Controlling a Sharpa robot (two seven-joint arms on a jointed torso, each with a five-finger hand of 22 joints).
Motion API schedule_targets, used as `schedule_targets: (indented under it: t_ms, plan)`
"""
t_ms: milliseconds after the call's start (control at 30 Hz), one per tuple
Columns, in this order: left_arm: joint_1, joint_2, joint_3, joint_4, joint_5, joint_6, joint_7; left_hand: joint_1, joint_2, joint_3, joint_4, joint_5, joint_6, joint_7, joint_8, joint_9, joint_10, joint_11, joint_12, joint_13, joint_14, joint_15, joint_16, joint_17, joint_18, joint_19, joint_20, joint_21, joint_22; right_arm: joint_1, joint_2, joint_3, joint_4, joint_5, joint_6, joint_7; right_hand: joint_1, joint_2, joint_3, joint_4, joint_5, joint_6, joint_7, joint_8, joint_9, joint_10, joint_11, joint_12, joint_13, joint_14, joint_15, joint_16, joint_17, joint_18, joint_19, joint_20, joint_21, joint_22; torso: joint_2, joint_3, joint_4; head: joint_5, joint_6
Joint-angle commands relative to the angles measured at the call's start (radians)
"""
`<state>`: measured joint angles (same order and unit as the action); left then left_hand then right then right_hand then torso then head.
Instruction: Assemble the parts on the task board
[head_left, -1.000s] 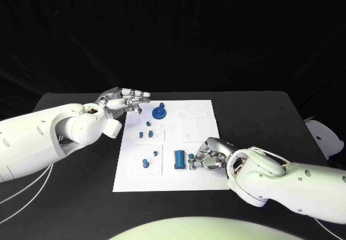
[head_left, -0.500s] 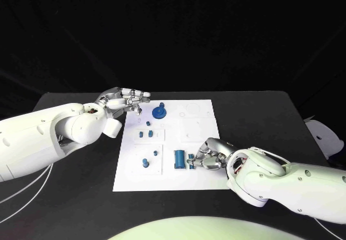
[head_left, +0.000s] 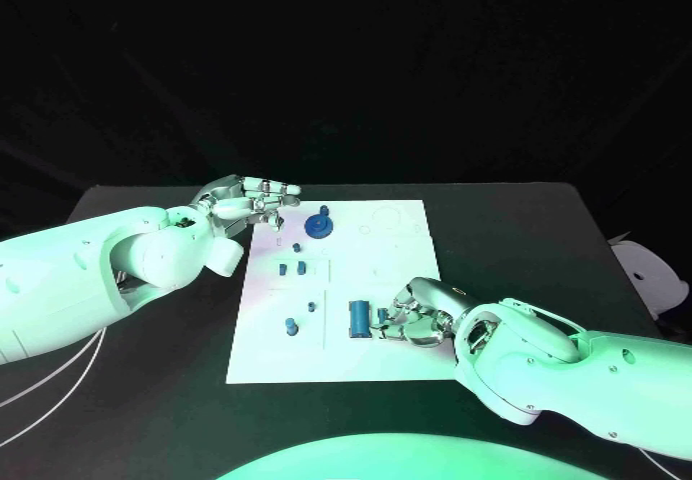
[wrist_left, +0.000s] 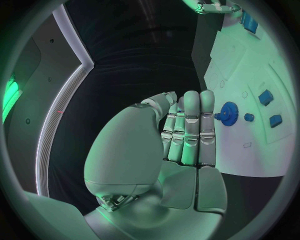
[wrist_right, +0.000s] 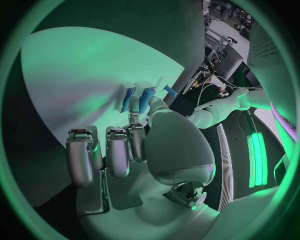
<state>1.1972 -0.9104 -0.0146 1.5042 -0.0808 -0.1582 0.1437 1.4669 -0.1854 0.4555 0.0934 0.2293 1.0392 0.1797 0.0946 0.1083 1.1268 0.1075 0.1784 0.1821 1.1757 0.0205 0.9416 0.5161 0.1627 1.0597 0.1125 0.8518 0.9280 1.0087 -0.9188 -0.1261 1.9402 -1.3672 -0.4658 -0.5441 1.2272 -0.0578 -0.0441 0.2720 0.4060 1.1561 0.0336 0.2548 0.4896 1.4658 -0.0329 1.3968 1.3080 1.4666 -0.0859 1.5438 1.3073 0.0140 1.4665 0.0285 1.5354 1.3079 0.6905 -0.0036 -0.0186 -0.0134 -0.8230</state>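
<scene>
The white task board (head_left: 397, 250) lies in the middle of the black table. A blue gear (head_left: 320, 224) stands near its far left corner, and small blue parts (head_left: 290, 268) sit in the left column. My left hand (head_left: 251, 201) hovers beside that far left corner, fingers straight and side by side (wrist_left: 187, 132), holding nothing; the gear (wrist_left: 229, 110) lies just past them. My right hand (head_left: 415, 317) hovers over the board's near right part. Its thumb and a finger are over a small blue part (head_left: 382, 318) (wrist_right: 146, 99) next to a tall blue block (head_left: 358, 317) (wrist_right: 128, 98).
More small blue parts (head_left: 290, 325) lie at the board's near left. Bare black table (head_left: 144, 400) surrounds the board on both sides. My left forearm (head_left: 87, 285) stretches over the table's left half, and my right forearm (head_left: 591, 375) covers the near right.
My right hand has edged slightly toward the tall blue block, keeping its fingertips over the small part. The left hand has not moved.
</scene>
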Motion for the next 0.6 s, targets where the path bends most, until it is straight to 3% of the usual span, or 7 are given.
schedule_targets:
  t_ms: [33, 233, 333, 467, 600]
  plan:
    - [0.001, 0.002, 0.001, 0.002, 0.001, 0.018, 0.004, -0.001, 0.009, -0.003, -0.001, -0.001, -0.001, 0.002, 0.006, -0.002, -0.006, 0.001, 0.003, 0.002, -0.003, 0.006, 0.004, -0.002, 0.012, 0.003, 0.004, -0.002, -0.001, -0.001, 0.0, 0.0, 0.003, -0.041, -0.005, 0.034, 0.018, 0.001, -0.003, -0.005, -0.01, 0.003, -0.002, 0.005, 0.003, 0.035, -0.005, 0.006, 0.141, 0.094, -0.007, 0.005, 0.218, -0.006, 0.089, -0.007, 0.0, 0.253, 0.0, -0.0009, 0.0012, -0.001, 0.002]
    - [0.001, 0.002, 0.001, 0.002, 0.001, 0.014, 0.008, -0.001, 0.009, -0.003, -0.001, -0.001, -0.001, 0.002, 0.006, -0.002, -0.006, 0.001, 0.003, 0.002, -0.003, 0.006, 0.004, -0.002, 0.012, 0.003, 0.004, -0.002, -0.001, -0.001, -0.001, 0.0, 0.003, -0.044, -0.032, 0.043, 0.024, 0.001, -0.008, -0.004, -0.016, -0.002, 0.0, 0.003, 0.003, 0.034, -0.004, 0.004, 0.14, 0.094, -0.007, 0.004, 0.215, -0.005, 0.087, -0.008, -0.004, 0.251, -0.003, -0.0008, 0.0006, 0.001, 0.008]
    - [0.001, 0.003, 0.0, 0.002, 0.001, 0.01, 0.014, -0.002, 0.01, -0.004, -0.001, -0.001, -0.002, 0.003, 0.007, -0.002, -0.007, 0.001, 0.005, 0.002, -0.003, 0.007, 0.004, -0.003, 0.012, 0.002, 0.004, -0.004, -0.002, 0.0, -0.005, 0.001, 0.001, -0.013, -0.062, 0.073, 0.031, 0.008, -0.009, -0.001, -0.007, -0.011, 0.003, -0.002, 0.002, 0.033, -0.001, 0.001, 0.138, 0.093, -0.006, 0.003, 0.212, -0.004, 0.084, -0.007, -0.011, 0.249, -0.006, -0.0009, -0.001, 0.003, 0.019]
    - [-0.001, 0.007, -0.002, -0.002, 0.012, -0.004, 0.031, -0.004, 0.01, -0.004, 0.0, -0.001, -0.002, 0.003, 0.007, -0.002, -0.008, 0.001, 0.006, 0.002, -0.003, 0.007, 0.005, -0.003, 0.012, 0.003, 0.004, -0.004, -0.002, 0.017, -0.012, 0.002, -0.027, 0.159, -0.119, 0.24, 0.049, 0.013, -0.015, 0.002, 0.012, -0.051, 0.021, -0.03, -0.008, 0.011, 0.012, -0.041, 0.109, 0.082, 0.004, -0.02, 0.168, 0.01, 0.057, -0.001, -0.072, 0.231, -0.019, -0.0072, -0.0023, -0.003, 0.037]
    - [-0.004, 0.015, -0.007, -0.008, 0.027, -0.028, 0.051, -0.006, 0.011, -0.005, 0.002, -0.002, -0.002, 0.003, 0.007, -0.003, -0.008, 0.002, 0.007, 0.002, -0.004, 0.007, 0.005, -0.004, 0.012, 0.002, 0.004, -0.006, -0.003, 0.046, -0.009, 0.002, -0.078, 0.373, -0.129, 0.438, 0.1, 0.025, -0.01, -0.013, 0.013, -0.087, 0.041, -0.062, -0.022, -0.048, 0.031, -0.152, 0.035, 0.056, 0.019, -0.077, 0.067, 0.038, -0.005, 0.012, -0.21, 0.19, -0.035, -0.0129, -0.0027, -0.005, 0.058]
